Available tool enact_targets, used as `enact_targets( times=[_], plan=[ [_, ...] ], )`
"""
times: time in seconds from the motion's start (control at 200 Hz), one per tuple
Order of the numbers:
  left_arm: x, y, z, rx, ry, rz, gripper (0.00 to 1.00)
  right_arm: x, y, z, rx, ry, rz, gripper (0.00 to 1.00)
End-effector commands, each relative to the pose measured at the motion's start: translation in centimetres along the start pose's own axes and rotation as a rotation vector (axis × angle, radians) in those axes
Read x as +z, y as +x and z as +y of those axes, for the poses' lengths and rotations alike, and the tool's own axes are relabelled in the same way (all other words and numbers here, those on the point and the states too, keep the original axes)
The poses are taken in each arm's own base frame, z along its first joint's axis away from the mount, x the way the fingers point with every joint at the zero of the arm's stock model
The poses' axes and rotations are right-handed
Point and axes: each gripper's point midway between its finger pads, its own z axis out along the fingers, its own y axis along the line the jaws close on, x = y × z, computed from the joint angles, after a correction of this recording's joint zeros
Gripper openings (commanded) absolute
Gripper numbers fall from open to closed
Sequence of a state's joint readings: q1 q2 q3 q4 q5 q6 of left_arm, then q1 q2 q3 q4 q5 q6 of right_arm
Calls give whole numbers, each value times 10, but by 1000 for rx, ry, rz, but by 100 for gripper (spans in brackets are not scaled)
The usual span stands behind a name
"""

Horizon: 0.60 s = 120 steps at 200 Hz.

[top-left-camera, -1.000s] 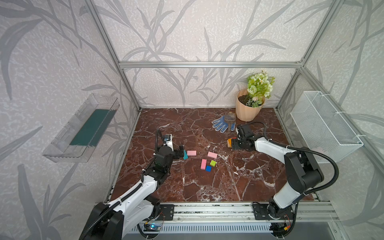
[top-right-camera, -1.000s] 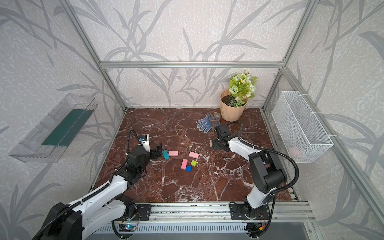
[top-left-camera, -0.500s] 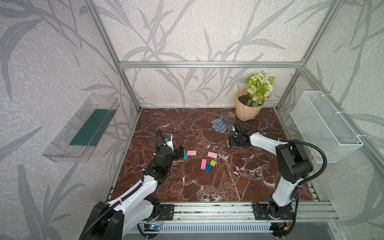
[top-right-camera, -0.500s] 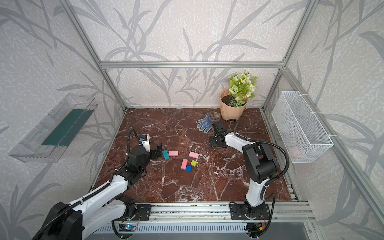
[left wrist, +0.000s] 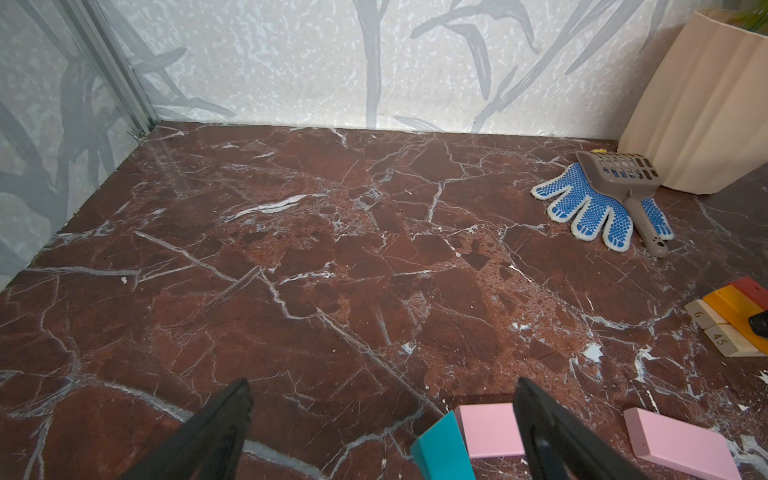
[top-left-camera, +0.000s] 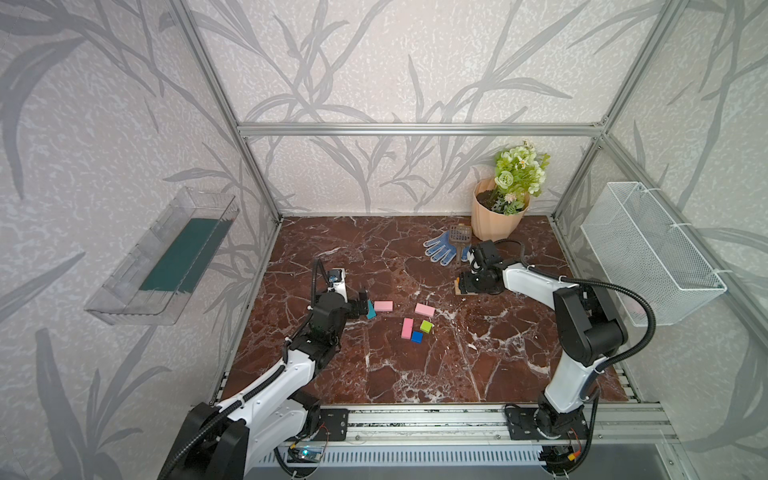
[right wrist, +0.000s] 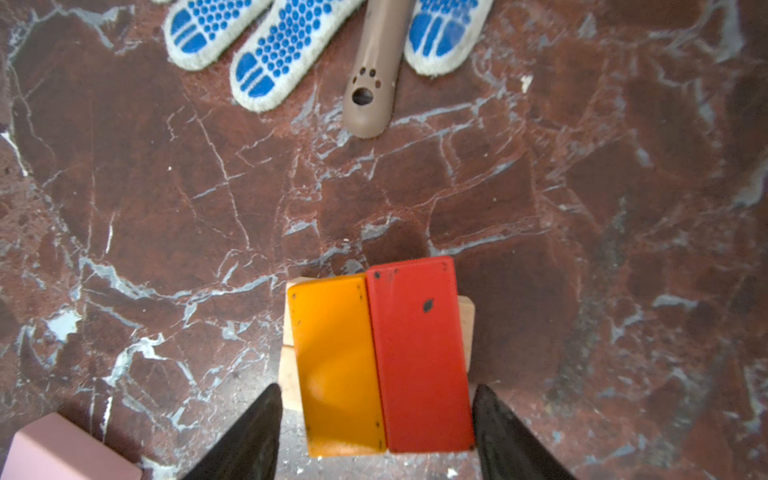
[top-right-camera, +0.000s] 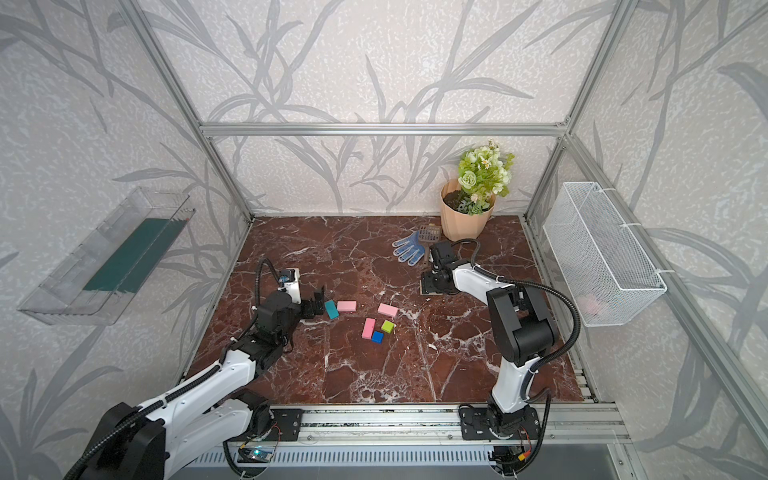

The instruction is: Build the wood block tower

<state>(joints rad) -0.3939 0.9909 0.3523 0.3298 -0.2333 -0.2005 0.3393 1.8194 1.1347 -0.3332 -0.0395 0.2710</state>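
Note:
The tower (top-left-camera: 462, 292) is low: an orange block (right wrist: 332, 361) and a red block (right wrist: 415, 353) lie side by side on tan blocks (right wrist: 286, 374). My right gripper (right wrist: 377, 387) hangs over it, open, one jaw outside each coloured block, with a gap on the orange side. My left gripper (left wrist: 383, 383) is wide open above the floor; a teal block (left wrist: 442, 453) lies below its fingers. A pink block (top-left-camera: 383, 306) lies just beyond. Two more pink blocks (top-left-camera: 424, 309) (top-left-camera: 407, 328), a green cube (top-left-camera: 426, 326) and a blue cube (top-left-camera: 416, 337) lie mid-floor.
A blue dotted glove (top-left-camera: 441, 248) and a brown scoop (top-left-camera: 459, 237) lie just behind the tower, beside the beige flowerpot (top-left-camera: 496, 220). A white wire basket (top-left-camera: 648, 253) hangs on the right wall and a clear tray (top-left-camera: 166, 257) on the left wall.
My right gripper has shifted a little to the left over the tower, and its arm has swung in behind it. The left arm and the loose blocks have not moved.

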Motion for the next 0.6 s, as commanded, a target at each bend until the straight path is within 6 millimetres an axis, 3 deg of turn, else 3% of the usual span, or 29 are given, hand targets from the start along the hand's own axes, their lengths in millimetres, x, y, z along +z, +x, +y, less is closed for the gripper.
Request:
enact_targets(
  times=[0.0, 0.595],
  plan=[
    [0, -5, -3, 13, 11, -18, 99, -1, 3, 5, -14, -30, 6, 71],
    [0, -4, -4, 15, 11, -17, 99, -7, 5, 0, -3, -13, -16, 69]
  ],
)
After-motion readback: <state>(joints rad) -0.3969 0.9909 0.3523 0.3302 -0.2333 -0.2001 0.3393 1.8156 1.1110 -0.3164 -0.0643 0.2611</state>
